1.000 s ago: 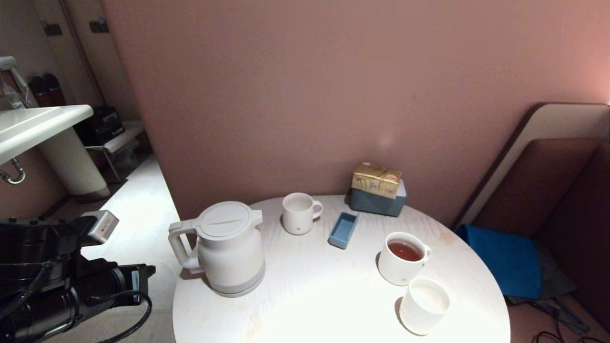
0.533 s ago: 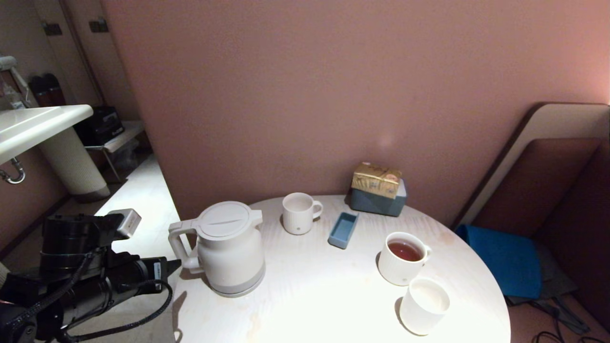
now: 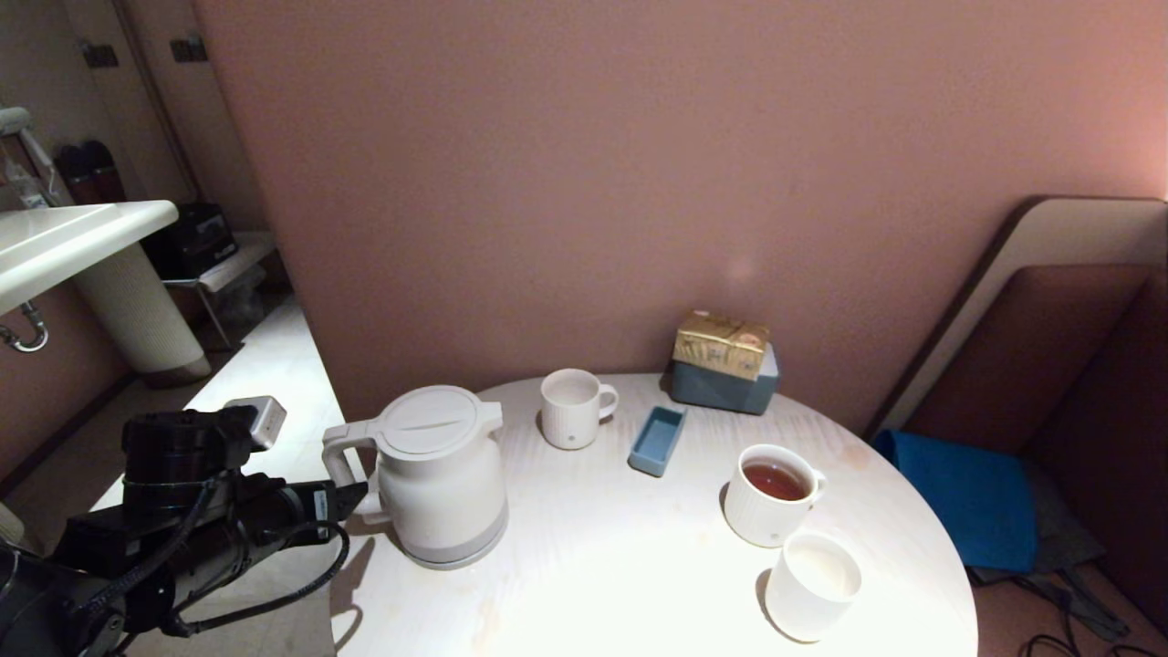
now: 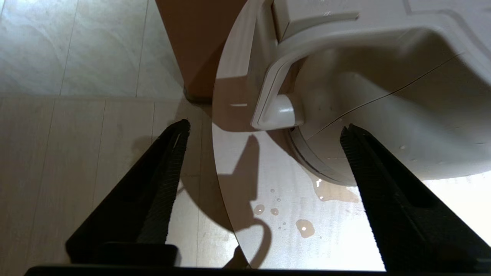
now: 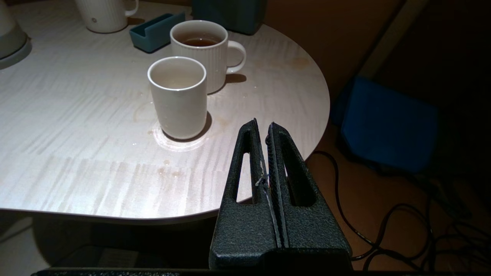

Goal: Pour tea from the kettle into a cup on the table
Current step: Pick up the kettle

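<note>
The cream-white kettle (image 3: 443, 474) stands upright at the left edge of the round table (image 3: 620, 566), its loop handle (image 3: 339, 465) pointing off the table. My left gripper (image 3: 354, 500) is level with the handle's lower end and open. In the left wrist view the gripper (image 4: 264, 127) has its fingers wide apart, with the handle (image 4: 278, 113) just beyond the tips and nothing held. The small plain cup (image 3: 812, 584) (image 5: 178, 97) stands near the front right edge. Tea (image 3: 776, 481) fills a handled mug behind it. My right gripper (image 5: 262, 126) is shut, parked off the table's right edge.
A ribbed mug (image 3: 573, 408), a blue tray (image 3: 657, 440) and a grey box with a gold pack (image 3: 725, 365) stand at the back. Drops and a small puddle (image 4: 305, 228) lie beside the kettle's base. A basin (image 3: 73, 242) is far left, a blue cushion (image 3: 967, 497) right.
My left arm has moved right, up to the kettle's handle, and its gripper is open. Kettle, cups and right arm have not moved.
</note>
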